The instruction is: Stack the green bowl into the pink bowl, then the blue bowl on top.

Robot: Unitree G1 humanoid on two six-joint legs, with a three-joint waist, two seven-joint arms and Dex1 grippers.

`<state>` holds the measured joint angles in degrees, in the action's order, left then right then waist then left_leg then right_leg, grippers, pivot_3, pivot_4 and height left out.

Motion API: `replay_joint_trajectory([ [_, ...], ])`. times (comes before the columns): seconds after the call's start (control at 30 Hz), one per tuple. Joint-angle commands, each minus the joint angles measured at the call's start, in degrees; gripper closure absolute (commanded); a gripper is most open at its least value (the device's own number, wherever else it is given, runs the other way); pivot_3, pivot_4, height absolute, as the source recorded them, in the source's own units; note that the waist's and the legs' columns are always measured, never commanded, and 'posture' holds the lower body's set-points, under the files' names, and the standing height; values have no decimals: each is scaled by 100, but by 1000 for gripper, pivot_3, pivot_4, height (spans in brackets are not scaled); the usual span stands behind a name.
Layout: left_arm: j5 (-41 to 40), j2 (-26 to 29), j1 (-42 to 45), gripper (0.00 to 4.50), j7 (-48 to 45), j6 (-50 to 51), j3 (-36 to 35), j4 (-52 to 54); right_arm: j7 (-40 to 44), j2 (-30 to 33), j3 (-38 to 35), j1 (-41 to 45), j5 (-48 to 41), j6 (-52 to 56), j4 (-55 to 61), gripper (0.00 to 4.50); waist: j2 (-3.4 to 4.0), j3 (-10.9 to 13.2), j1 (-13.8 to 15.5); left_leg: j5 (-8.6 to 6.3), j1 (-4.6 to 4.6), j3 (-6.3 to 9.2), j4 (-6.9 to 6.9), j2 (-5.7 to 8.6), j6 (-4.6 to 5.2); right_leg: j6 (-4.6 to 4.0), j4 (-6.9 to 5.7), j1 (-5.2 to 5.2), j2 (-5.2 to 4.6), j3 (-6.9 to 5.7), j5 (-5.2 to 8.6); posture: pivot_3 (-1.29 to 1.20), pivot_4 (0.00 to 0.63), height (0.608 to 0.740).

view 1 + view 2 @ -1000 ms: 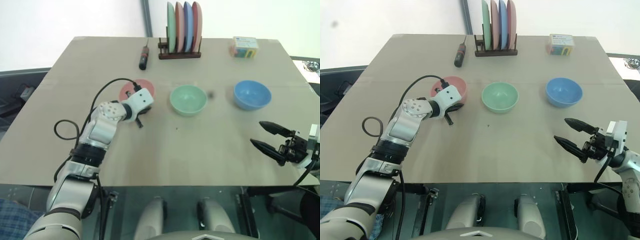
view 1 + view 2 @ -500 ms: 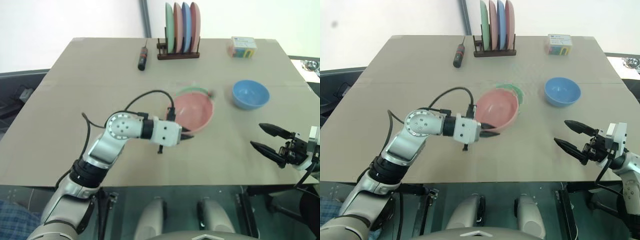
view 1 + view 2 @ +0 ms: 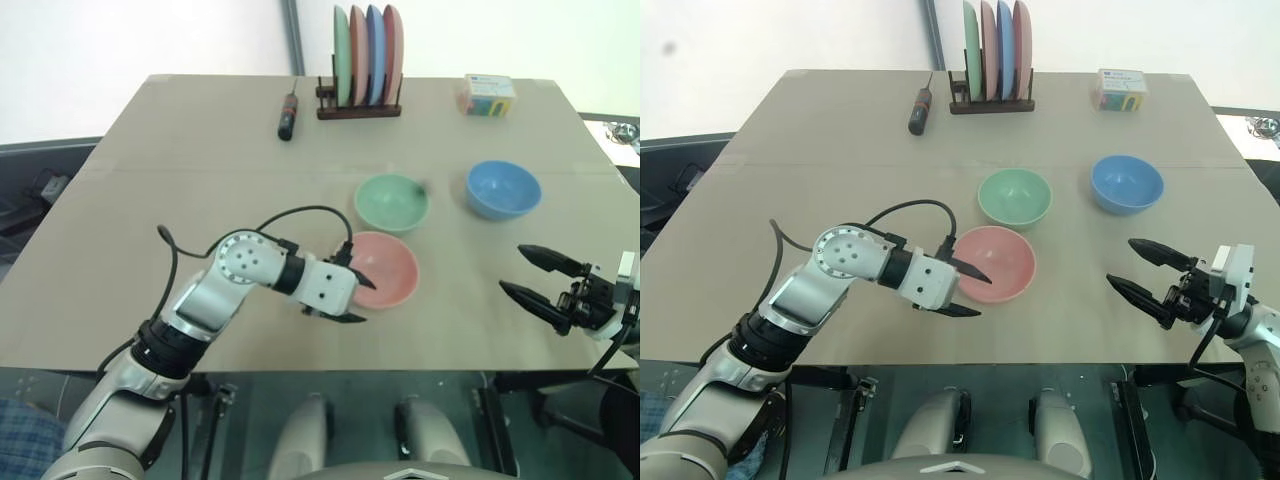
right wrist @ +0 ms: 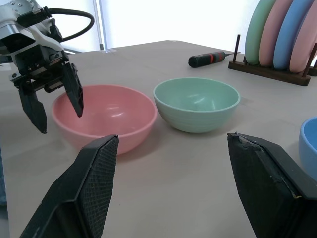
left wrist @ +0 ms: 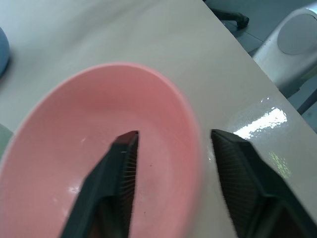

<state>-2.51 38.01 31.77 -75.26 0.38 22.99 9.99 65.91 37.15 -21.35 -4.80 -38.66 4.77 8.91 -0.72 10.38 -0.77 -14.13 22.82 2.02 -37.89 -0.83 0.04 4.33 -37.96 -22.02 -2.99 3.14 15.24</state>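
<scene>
The pink bowl (image 3: 993,263) sits upright on the table (image 3: 790,180), near the front edge and just in front of the green bowl (image 3: 1015,197); the two are close but apart. The blue bowl (image 3: 1127,183) stands to the right of the green one, well clear of it.

All three bowls look like thin, smooth plastic: I judge them light, stiff and somewhat slippery, likely to slide or tip if nudged from the side. The rim is the sensible place to take hold, one finger inside the wall and one outside.

My left gripper (image 3: 967,291) is at the pink bowl's near-left rim with its jaws spread; one finger (image 5: 121,163) hangs inside the bowl and the other (image 5: 237,173) outside, the wall between them but not pinched. It holds nothing. My right gripper (image 3: 1145,270) hovers wide open and empty over the table's right front, nearer the blue bowl than any other.

Farther back stand a wooden rack (image 3: 990,103) of upright coloured plates (image 3: 996,50), a screwdriver (image 3: 919,110) to its left, and a small box (image 3: 1118,89) at the rear right. None of these lies between the bowls. In my judgement the only obstruction to lifting the green bowl across is the left gripper itself, which straddles the pink rim, and its looping cable (image 3: 900,208).
</scene>
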Motion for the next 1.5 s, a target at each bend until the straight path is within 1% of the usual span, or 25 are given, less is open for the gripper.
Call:
replay_joint_trajectory([
  [0.03,-415,-67,49,36,-16,38,-273,22,-28,70,-135,-9,-62,-4,210,817,0,0,-2,0,0,0,0,0,0,0,0,0,0,0,0,0,150,740],
  [0.13,-1103,-300,61,36,300,661,-799,-82,-37,84,-131,17,-67,10,214,817,0,0,-2,0,0,0,0,-1,0,0,0,0,0,0,0,0,150,740],
  [0.2,-1802,-681,96,36,900,1199,-1525,-318,-36,110,-120,60,-73,41,212,817,1,0,-2,0,1,4,-4,-2,0,0,-1,0,0,-4,0,0,150,740],
  [0.23,-2185,-799,59,36,1045,1390,-1866,-399,-28,132,-111,83,-74,66,208,817,1,0,-1,0,0,4,-4,-2,0,0,-2,1,0,-4,0,0,150,740],
  [0.33,-3029,-851,-231,36,1052,1839,-2582,-403,7,201,-77,169,-52,136,159,817,1,0,-29,0,2,8,-14,-5,0,1,-5,5,1,-8,0,0,150,740],
  [0.4,-3328,-756,-496,36,998,1972,-2919,-429,-20,276,-1,322,58,182,36,817,3,-1,-68,0,-3,4,-14,-9,0,1,-7,4,2,-5,0,0,150,740],
  [0.47,-3308,-675,-755,36,916,1778,-3127,-572,-114,321,128,592,276,121,-146,817,3,-1,-81,0,-2,5,-14,-11,0,0,-6,5,4,-7,-1,0,150,740],
  [0.53,-3149,-538,-1068,36,696,1403,-3260,-747,-376,383,368,1035,713,99,-424,817,2,0,-104,0,-5,4,-17,-10,0,0,-6,9,5,-6,-1,0,150,740],
  [0.63,-3266,-497,-1306,36,665,1236,-3537,-926,-668,416,757,1745,1386,-113,-879,817,2,0,-117,0,-8,0,-22,-11,0,-1,-6,9,5,-5,-2,0,150,740],
  [0.7,-3554,-534,-1584,36,258,939,-3857,-1069,-779,469,1327,2515,2222,-579,-1373,817,6,2,-132,0,-7,3,-24,-11,0,-2,-7,9,6,-7,-2,0,150,740],
  [0.77,-3676,-414,-1860,36,-147,833,-3997,-1135,-721,526,1925,3172,3000,-1133,-1896,817,9,3,-179,0,-6,-7,-25,-12,-1,-4,-8,3,6,1,-3,0,150,740],
  [0.87,-3759,-339,-1958,36,-306,766,-4109,-1239,-879,527,2567,4078,3933,-1999,-2813,817,7,4,-141,0,-1,-6,-14,-16,-1,-6,-7,-8,9,-3,-3,0,150,740],
  [0.93,-3810,-324,-1995,36,-305,774,-4174,-1235,-998,453,2891,4644,4373,-2508,-3338,817,7,5,-108,0,14,-2,-11,-17,-1,-7,-6,-20,9,-7,-3,0,150,740],
  [1.03,-3804,-320,-2091,36,-329,747,-4200,-1175,-974,373,3339,5263,4841,-3305,-4033,817,7,6,-124,0,26,-7,-11,-14,-1,-7,-4,-33,3,-2,-4,0,150,740],
  [1.17,-3848,-357,-2236,36,-288,720,-4223,-1046,-864,206,3819,5849,5249,-4107,-4685,817,7,6,-146,-1,29,-8,-1,-14,-2,-7,-1,-37,1,-2,-4,0,150,740],
  [1.3,-3852,-391,-2365,36,-180,689,-4228,-940,-641,119,4276,6238,5607,-4769,-5233,817,7,6,-159,0,31,-12,15,-15,-2,-9,-5,-55,1,2,-5,0,150,740],
  [1.37,-3877,-382,-2456,36,-132,693,-4268,-869,-657,89,4452,6416,5811,-5053,-5468,817,8,6,-163,0,33,-13,16,-15,-2,-10,-6,-59,1,4,-6,0,150,740],
  [1.5,-3896,-355,-2710,36,-51,682,-4353,-734,-622,-72,4669,6713,5974,-5390,-5809,817,8,6,-180,0,30,-12,18,-15,-2,-11,-7,-64,0,17,-6,0,150,740],
])
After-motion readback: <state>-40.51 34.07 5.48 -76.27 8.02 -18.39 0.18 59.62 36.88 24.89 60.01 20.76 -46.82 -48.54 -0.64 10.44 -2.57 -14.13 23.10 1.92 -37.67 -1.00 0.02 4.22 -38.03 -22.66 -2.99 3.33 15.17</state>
